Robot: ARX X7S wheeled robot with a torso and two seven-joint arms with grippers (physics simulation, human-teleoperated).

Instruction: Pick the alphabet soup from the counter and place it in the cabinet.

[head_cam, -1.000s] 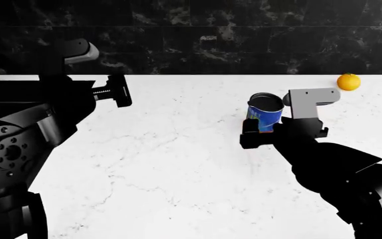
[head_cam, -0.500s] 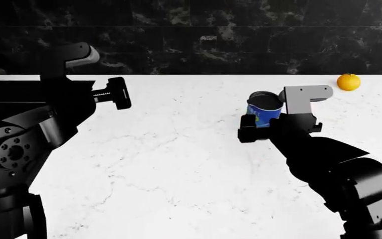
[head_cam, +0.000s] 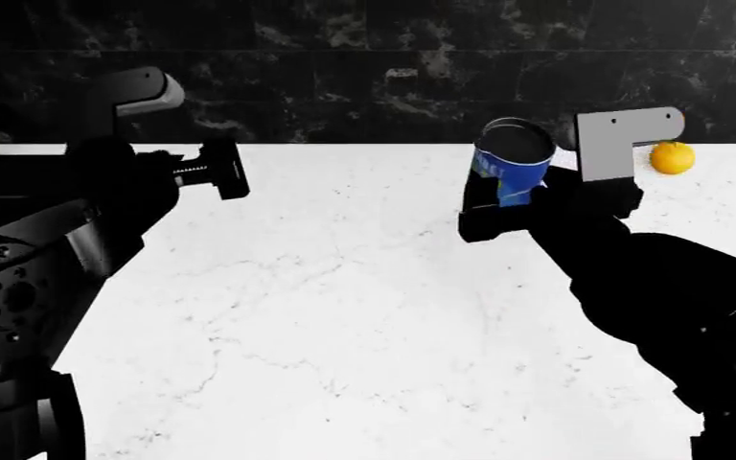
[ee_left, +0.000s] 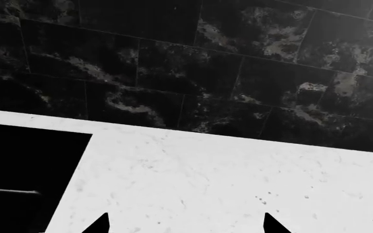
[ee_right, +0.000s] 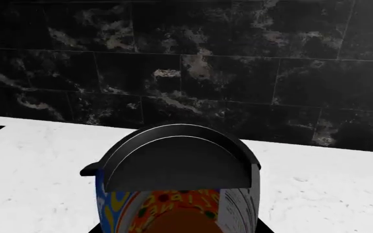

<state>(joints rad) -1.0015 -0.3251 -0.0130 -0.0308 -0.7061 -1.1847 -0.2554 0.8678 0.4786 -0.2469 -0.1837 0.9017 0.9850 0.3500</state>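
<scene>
The alphabet soup point(head_cam: 512, 165), a small can with a blue label and a dark lid, is held in my right gripper point(head_cam: 521, 206) and lifted above the white marble counter point(head_cam: 342, 316), tilted slightly. In the right wrist view the can point(ee_right: 177, 194) fills the space between the jaws, with its blue, yellow and orange label close up. My left gripper point(head_cam: 221, 171) is open and empty over the counter's back left; in the left wrist view only its two dark fingertips point(ee_left: 99, 224) show above the white counter point(ee_left: 206, 184). No cabinet is in view.
A small orange fruit point(head_cam: 671, 157) lies at the back right of the counter. A black tiled wall point(head_cam: 381, 67) runs behind the counter. A black sink basin point(ee_left: 25, 179) shows in the left wrist view beside the left gripper.
My right gripper has lifted the can up off the counter and slightly back toward the wall. The left arm has barely moved.
</scene>
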